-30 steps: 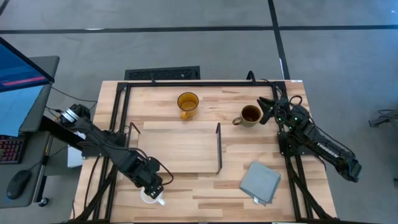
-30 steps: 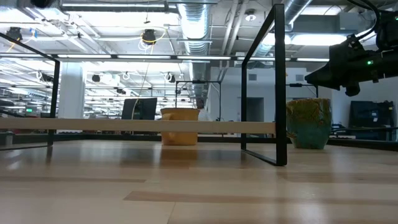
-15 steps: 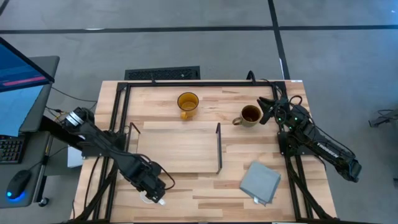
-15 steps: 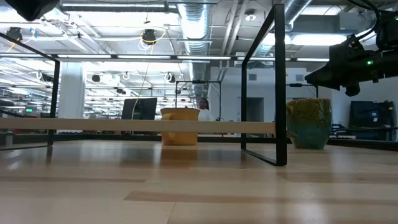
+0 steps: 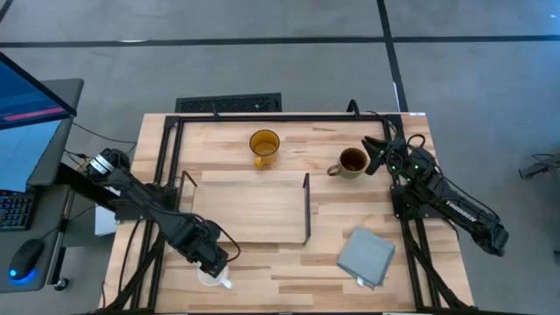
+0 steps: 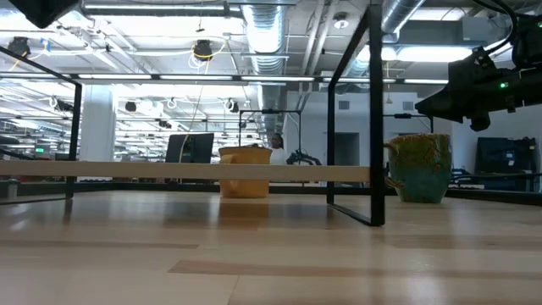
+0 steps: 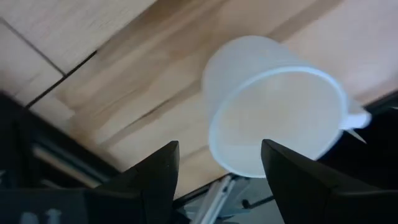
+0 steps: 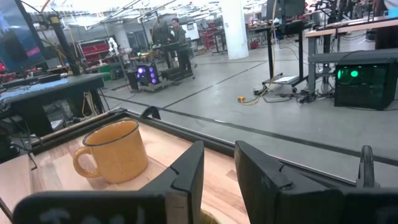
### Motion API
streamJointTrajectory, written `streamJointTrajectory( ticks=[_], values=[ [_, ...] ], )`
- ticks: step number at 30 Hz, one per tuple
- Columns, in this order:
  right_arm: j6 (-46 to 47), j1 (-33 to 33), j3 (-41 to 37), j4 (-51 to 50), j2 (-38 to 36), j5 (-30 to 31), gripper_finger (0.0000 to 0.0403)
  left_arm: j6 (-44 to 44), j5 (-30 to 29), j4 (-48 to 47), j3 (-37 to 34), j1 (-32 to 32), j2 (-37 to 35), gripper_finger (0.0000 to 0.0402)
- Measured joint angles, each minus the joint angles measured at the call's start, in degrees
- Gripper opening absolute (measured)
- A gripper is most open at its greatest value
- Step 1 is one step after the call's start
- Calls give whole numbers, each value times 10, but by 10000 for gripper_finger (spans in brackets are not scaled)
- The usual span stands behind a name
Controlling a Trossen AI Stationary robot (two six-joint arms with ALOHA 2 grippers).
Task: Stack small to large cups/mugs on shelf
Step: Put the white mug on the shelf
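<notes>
I see the shelf (image 5: 249, 207) in the middle of the table, with no mug on it yet. The olive-brown mug (image 5: 351, 162) stands just beside my right gripper (image 5: 378, 156), whose fingers are a little apart and hold nothing; the amber mug (image 5: 263, 144) is behind the shelf. My left gripper (image 5: 210, 260) hangs right over the small white mug (image 7: 273, 118) at the near table edge (fingers spread, the mug just ahead of them), so the left arm is clearly the nearer.
</notes>
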Motion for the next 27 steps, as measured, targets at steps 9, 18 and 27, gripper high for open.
streamJointTrajectory(
  ticks=[9, 18, 27],
  values=[
    [0, 0, 0, 0, 0, 0, 113, -10, 1, 25, 0, 0, 1, 219],
    [0, 0, 0, 0, 0, 0, 113, -4, -11, 27, 0, 0, 21, 219],
    [0, 0, 0, 0, 0, 0, 113, -15, -40, 31, -1, -2, 29, 219]
  ],
)
